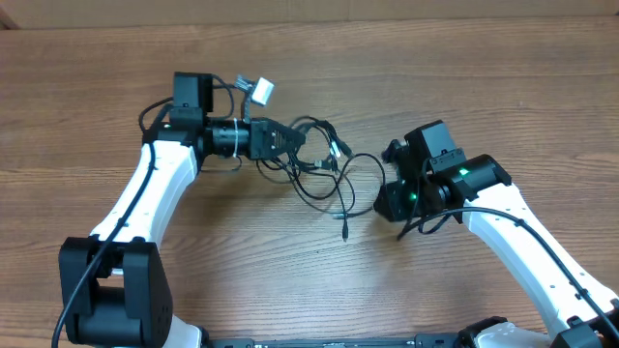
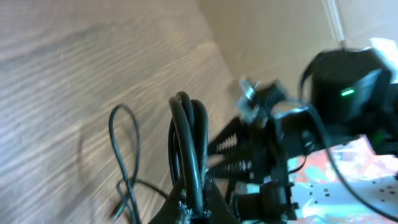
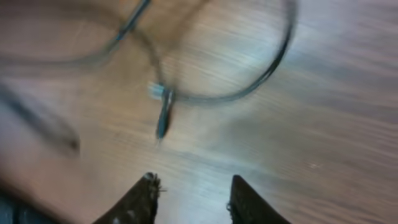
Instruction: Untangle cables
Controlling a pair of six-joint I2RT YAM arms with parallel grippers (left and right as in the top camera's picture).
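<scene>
Two risks to flag. Gripping a bunch of the cables in left claw, clamped hard on several loops; rest trailing on desk away from left claw toward the right arm. Hovering right claw, parted and empty, over a loose plug end, well apart from left claw. Could cinch the knot if pulling one strand while the whole bunch is pinned. Could also pinch two strands, or miss the thin cord and scrape desk.
</scene>
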